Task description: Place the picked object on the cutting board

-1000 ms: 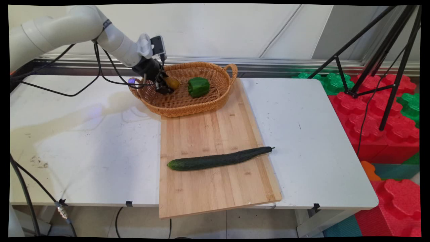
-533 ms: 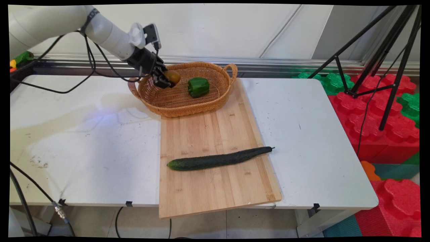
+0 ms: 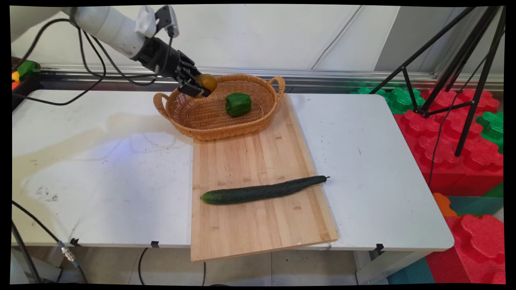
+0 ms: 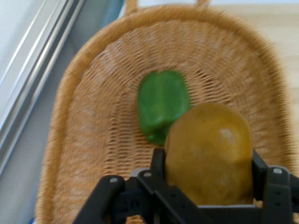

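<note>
A: Fingers first. How do they stand?

B: Gripper [image 4: 208, 175] pinched on a yellow-brown fruit [image 4: 209, 151], one finger on each flank. In the hand view the fruit bulges up between the black fingers [image 4: 158, 163] and hides part of what lies beyond.

A: Kind of fruit?

B: Cannot tell. Rounded, smooth, ochre skin with a pale sheen near the top. Could be a mango or a pear; I leave it at fruit.

A: Where is it in the main view?

B: Gripper [image 3: 196, 85] and fruit [image 3: 207, 81] hang in the air over the basket [image 3: 209, 131], above its 10 o'clock rim. The fruit is clear of the weave, touching only the fingers.

A: What is in the basket?

B: One green pepper [image 3: 238, 104], lying on the woven floor at roughly the centre, a little toward 2 o'clock. From the hand camera the pepper [image 4: 161, 105] sits just beyond the fruit, partly covered by it, with the wicker basket [image 4: 84, 121] all around.

A: And outward from there?

B: The basket rests on the far end of a wooden board [image 3: 258, 225], its left handle overhanging the white table [image 3: 100, 169]. At the board's 6 o'clock half lies a long dark cucumber [image 3: 262, 190], crosswise, its stem end poking just past the board's right edge. The cucumber is well apart from basket and gripper.
</note>
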You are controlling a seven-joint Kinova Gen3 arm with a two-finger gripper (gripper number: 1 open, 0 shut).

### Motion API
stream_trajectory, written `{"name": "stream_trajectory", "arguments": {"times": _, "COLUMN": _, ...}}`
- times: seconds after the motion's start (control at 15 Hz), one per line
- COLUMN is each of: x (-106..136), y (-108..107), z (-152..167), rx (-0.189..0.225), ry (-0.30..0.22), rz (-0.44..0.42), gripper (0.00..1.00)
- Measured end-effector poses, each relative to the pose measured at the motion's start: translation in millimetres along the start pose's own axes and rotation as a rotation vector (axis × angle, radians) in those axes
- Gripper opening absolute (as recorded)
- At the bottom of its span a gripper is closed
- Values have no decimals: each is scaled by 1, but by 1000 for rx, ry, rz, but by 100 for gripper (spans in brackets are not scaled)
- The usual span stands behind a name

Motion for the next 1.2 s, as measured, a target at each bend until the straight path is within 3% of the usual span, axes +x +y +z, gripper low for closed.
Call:
{"name": "stream_trajectory", "arguments": {"times": 0.4, "x": 9, "y": 33, "z": -27, "rx": -119, "ry": 55, "rz": -1, "gripper": 0}}
{"name": "stream_trajectory", "arguments": {"times": 0.67, "x": 10, "y": 58, "z": -31, "rx": -183, "ry": 65, "rz": 8, "gripper": 0}}
{"name": "stream_trajectory", "arguments": {"times": 1.2, "x": 9, "y": 103, "z": 11, "rx": -252, "ry": 10, "rz": 29, "gripper": 0}}
